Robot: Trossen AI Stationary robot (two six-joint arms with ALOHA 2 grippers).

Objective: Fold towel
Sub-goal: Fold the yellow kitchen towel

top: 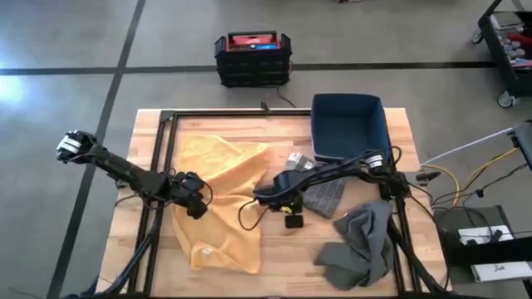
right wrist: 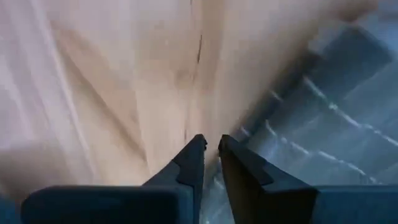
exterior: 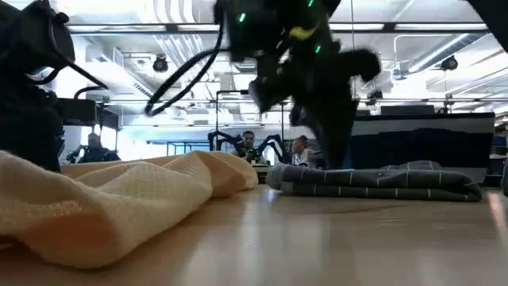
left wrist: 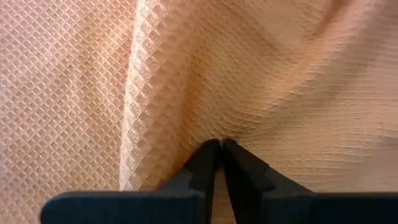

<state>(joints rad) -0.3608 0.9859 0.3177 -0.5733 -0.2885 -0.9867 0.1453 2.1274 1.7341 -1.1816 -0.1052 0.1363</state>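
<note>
- The left end effector (left wrist: 220, 144) has its two fingers pressed together on a pinch of the yellow towel (top: 220, 199), whose waffle weave fills the left wrist view (the cloth ridges up right at the fingertips).
- In the high view this left end effector (top: 195, 205) sits on the towel's left part, with its arm reaching in from the far left of the counter (top: 274, 249).
- The towel lies rumpled on the left half of the counter, one end bunched toward the far side and the other end spread toward the near edge.
- The right end effector (right wrist: 211, 142) has its fingers narrow, only a slim gap between the tips and nothing held; it hangs over bare wood just beside the edge of a grey striped cloth (right wrist: 336, 130).
- From above, the right end effector (top: 264, 196) is near the middle of the counter, between the towel's right edge and the striped cloth (top: 324, 196).
- A plain grey cloth (top: 362, 245) lies heaped at the near right.
- A dark blue bin (top: 349, 124) stands at the far right of the counter.
- Beyond the far edge, on the floor, sits a black and red case (top: 253, 56).
</note>
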